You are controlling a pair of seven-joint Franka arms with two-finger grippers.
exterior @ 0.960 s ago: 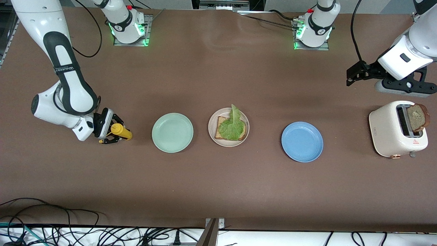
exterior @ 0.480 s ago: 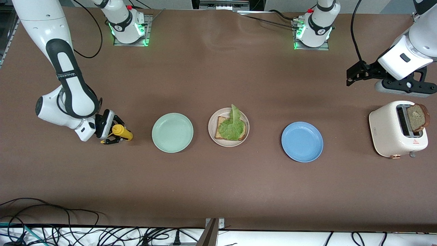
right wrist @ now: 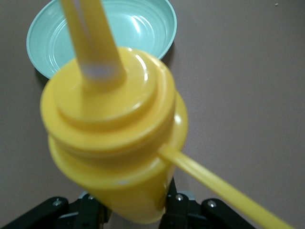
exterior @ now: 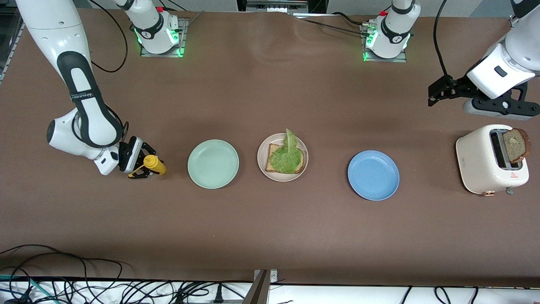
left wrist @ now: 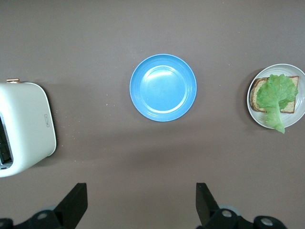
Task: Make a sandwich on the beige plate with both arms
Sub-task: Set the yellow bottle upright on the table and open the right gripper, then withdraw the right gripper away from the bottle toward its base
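The beige plate (exterior: pixel 262 166) sits mid-table and holds one slice of brown bread (exterior: pixel 273 150) with a green lettuce leaf (exterior: pixel 288 155) on top. It also shows in the left wrist view (left wrist: pixel 255 110). A second bread slice (exterior: pixel 515 145) stands in the white toaster (exterior: pixel 485 162) at the left arm's end. My left gripper (exterior: pixel 434 93) is open and empty, up over the table near the toaster. My right gripper (exterior: pixel 141 165) is letting go of a yellow squeeze bottle (exterior: pixel 152 164), also in the right wrist view (right wrist: pixel 116 138), beside the mint green plate (exterior: pixel 213 163).
A blue plate (exterior: pixel 373 175) lies between the beige plate and the toaster. Cables run along the table's near edge (exterior: pixel 84 287). The arm bases (exterior: pixel 158 31) stand at the table's edge farthest from the camera.
My right gripper has moved slightly toward the mint green plate with the yellow bottle in it. The left arm has not moved.
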